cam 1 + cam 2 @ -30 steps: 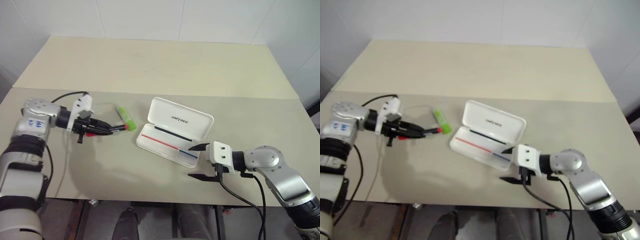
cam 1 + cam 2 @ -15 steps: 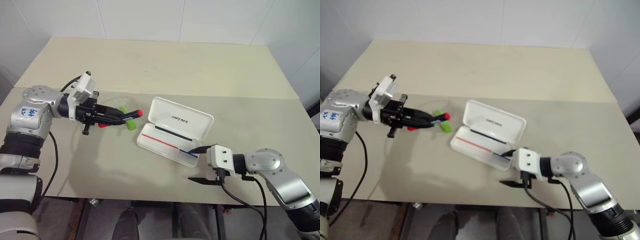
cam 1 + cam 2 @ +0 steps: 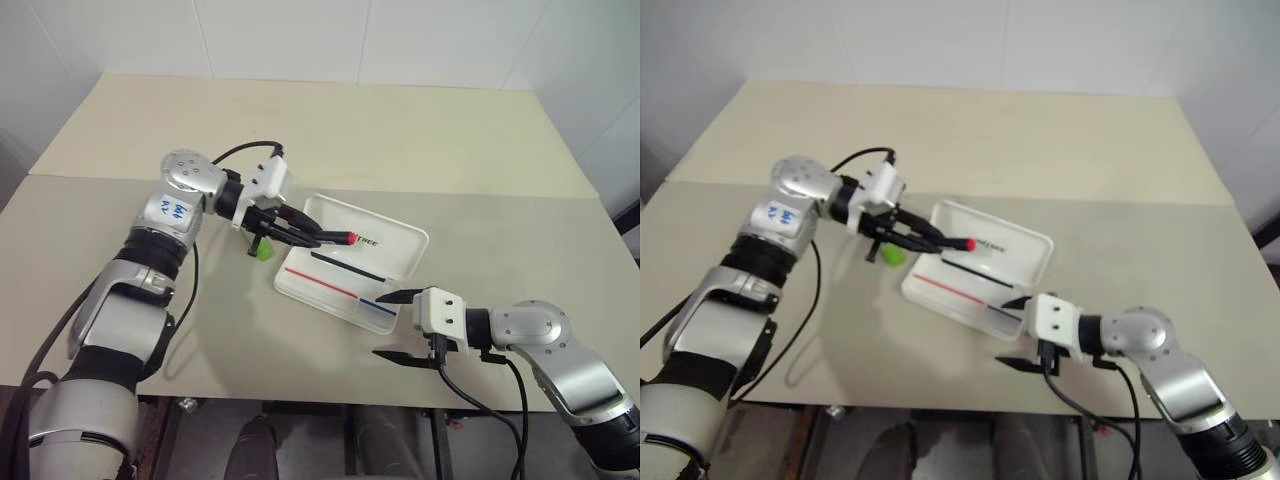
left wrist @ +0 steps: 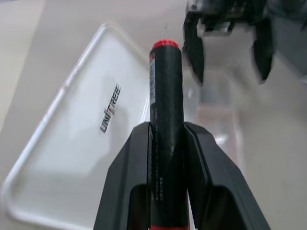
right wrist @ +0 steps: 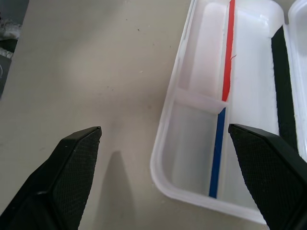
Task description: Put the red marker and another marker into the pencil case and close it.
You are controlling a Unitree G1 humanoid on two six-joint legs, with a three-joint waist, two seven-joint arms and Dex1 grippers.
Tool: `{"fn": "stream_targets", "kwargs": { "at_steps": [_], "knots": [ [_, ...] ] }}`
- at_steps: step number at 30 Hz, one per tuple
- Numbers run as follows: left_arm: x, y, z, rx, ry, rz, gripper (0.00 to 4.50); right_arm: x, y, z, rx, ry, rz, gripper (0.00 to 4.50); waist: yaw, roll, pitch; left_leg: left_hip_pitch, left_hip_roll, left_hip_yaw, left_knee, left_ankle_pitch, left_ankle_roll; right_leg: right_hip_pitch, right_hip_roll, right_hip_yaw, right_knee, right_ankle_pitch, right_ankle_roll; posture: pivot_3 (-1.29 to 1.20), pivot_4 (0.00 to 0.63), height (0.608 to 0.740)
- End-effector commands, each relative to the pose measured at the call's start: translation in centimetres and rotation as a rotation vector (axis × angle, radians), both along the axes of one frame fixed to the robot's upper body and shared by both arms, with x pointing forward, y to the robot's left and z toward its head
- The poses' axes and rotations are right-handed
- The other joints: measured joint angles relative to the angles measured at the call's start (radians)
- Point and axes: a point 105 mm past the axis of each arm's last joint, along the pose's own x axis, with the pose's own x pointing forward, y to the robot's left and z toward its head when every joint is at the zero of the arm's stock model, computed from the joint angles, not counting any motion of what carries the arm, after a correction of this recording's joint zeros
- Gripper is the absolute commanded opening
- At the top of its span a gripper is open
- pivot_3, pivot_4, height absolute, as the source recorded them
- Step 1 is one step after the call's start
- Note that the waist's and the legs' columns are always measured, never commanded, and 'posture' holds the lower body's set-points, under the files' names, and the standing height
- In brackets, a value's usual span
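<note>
Here, from left to right: the lime-green highlighter (image 3: 264,250) lies on the table (image 3: 300,130), just beside the pencil case's left end and partly hidden by the left arm. The left gripper (image 3: 318,238) clamps the red marker (image 3: 330,238), its red tip held over the open lid of the white pencil case (image 3: 350,262), which sits near the middle of the table. The right gripper (image 3: 392,326), jaws spread wide and holding nothing, hovers at the case's right end toward the table's front edge.
</note>
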Motion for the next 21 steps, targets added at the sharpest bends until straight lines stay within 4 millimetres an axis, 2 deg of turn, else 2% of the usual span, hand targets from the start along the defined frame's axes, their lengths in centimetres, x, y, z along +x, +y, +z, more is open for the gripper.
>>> {"fn": "stream_targets", "kwargs": {
  "at_steps": [1,8,11,14,17,21],
  "knots": [
    [-0.4,-1.0,0.8,-0.003,-0.053,-0.082,0.60,-0.3,0.2,1.1,0.020,-0.040,-0.001,4.50,0.002,0.000,0.000,0.000,0.000,0.000,0.000,0.000,0.000,0.000,0.000,0.000,0.000,0.000,0.000,0.00,0.150,0.740],
    [-0.5,-3.7,-0.6,0.053,-0.134,-0.129,0.60,-1.2,0.5,1.9,0.057,-0.061,0.018,4.50,0.004,0.000,0.000,0.000,0.000,0.000,0.001,0.000,0.000,0.000,0.000,0.000,0.000,0.000,0.000,0.00,0.150,0.740],
    [-0.6,-4.4,-1.1,0.066,-0.152,-0.130,0.60,-1.7,1.0,3.1,0.128,-0.090,0.045,4.50,0.004,0.000,0.000,0.000,0.000,0.000,0.001,0.000,0.000,0.001,0.000,0.000,0.000,0.000,0.000,0.00,0.150,0.740],
    [-0.5,-4.6,-1.5,0.078,-0.162,-0.124,0.60,-1.8,0.9,3.4,0.159,-0.097,0.040,4.50,0.003,0.000,0.000,0.000,0.000,0.000,0.002,0.000,0.000,0.001,0.000,0.001,-0.001,0.000,0.000,0.00,0.150,0.740],
    [-0.6,-4.9,-1.9,0.084,-0.180,-0.127,0.60,-1.3,0.1,4.0,0.253,-0.086,-0.035,4.50,0.003,0.000,0.000,0.000,0.000,0.000,0.002,0.000,0.000,0.002,0.000,0.001,0.000,0.000,0.000,0.00,0.150,0.740],
    [-0.9,-5.1,-2.2,0.075,-0.195,-0.147,0.60,-1.0,-2.1,4.3,0.375,-0.043,-0.156,4.50,0.007,-0.001,0.000,0.000,0.000,0.000,0.002,0.000,0.000,0.002,0.000,0.001,-0.001,0.000,0.000,0.00,0.150,0.740]
  ]
}}
